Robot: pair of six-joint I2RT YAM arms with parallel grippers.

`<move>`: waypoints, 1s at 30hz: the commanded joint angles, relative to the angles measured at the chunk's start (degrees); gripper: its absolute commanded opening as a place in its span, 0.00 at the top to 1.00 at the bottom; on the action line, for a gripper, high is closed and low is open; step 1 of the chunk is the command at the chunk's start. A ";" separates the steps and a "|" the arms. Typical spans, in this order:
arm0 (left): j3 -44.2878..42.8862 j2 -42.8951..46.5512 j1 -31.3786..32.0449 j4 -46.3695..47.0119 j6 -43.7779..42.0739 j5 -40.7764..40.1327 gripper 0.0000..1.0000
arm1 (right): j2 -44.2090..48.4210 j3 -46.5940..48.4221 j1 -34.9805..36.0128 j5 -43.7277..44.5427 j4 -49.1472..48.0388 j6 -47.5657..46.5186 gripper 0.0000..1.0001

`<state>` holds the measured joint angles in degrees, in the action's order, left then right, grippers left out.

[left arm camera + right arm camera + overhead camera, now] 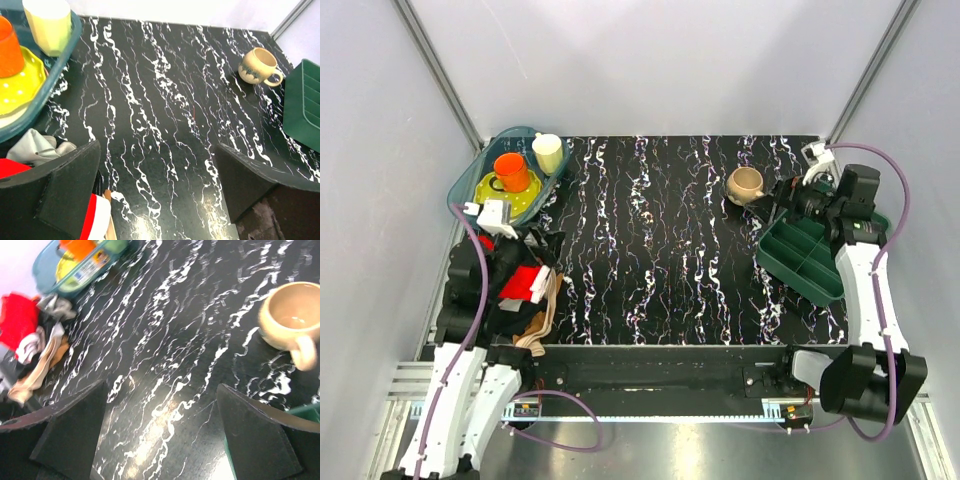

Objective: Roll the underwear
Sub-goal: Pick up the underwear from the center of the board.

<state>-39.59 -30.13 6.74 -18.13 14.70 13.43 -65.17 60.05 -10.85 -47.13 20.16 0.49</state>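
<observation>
The underwear (525,282) is a bright red piece with white trim lying in a heap of clothes at the table's left edge. In the left wrist view its red and white edge (95,220) shows just behind the left finger. It appears blurred at the far left of the right wrist view (17,320). My left gripper (542,243) hovers right beside the heap, open, with only bare table between its fingers (157,150). My right gripper (782,195) is far off at the right, open and holding nothing (161,386).
Beige garments (542,322) and dark cloth (505,262) share the heap. A teal basket (470,175) at the back left holds an orange cup (511,171), a yellow plate and a pale cup (548,152). A beige mug (746,184) and a green divided tray (800,258) sit at the right.
</observation>
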 commanded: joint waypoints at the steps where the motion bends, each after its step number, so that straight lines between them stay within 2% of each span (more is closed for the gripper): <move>1: -2.07 -4.92 0.29 0.64 1.65 3.43 0.01 | -3.38 1.21 0.31 -13.78 4.26 -13.66 0.00; 5: -3.29 -10.73 0.29 -1.11 1.21 5.20 0.01 | -8.21 3.84 0.31 -13.07 9.97 -22.09 0.00; 8: -4.26 -14.07 0.29 -2.44 0.33 6.08 0.01 | -10.94 4.47 0.31 -13.77 10.87 -21.85 0.00; 11: -4.61 -15.13 0.55 -3.22 0.77 6.61 0.01 | -11.21 1.83 0.31 -12.56 6.83 -20.71 0.00; 15: -6.37 -17.50 3.27 -8.75 1.12 2.31 0.01 | -8.24 0.68 0.31 -9.99 5.86 -17.81 0.00; 18: -9.09 -20.66 8.80 -14.64 1.91 -4.36 0.08 | -5.34 -0.37 0.31 -10.35 4.80 -17.10 0.00; 19: -9.97 -22.85 12.29 -19.09 2.52 -10.38 0.10 | -4.80 -0.55 0.31 -10.43 4.71 -17.02 0.00; 21: -11.64 -24.88 15.48 -23.25 4.72 -16.73 0.12 | -3.57 -1.16 0.31 -11.31 4.01 -16.14 0.00; 22: -12.08 -26.54 17.76 -27.36 5.94 -23.73 0.12 | -3.30 -1.43 0.31 -11.83 3.83 -15.96 0.00; 25: -13.40 -28.92 21.63 -33.08 11.39 -35.45 0.16 | -3.39 -1.78 0.31 -14.30 3.48 -15.70 0.00; 30: -18.41 -33.84 22.08 -38.81 13.51 -42.59 0.22 | -3.65 -0.90 0.31 -14.74 4.97 -16.40 0.00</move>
<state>-52.31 -61.63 28.58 -50.30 24.47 -15.25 -69.32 58.81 -10.81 -59.72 25.63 -15.97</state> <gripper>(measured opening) 0.790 0.994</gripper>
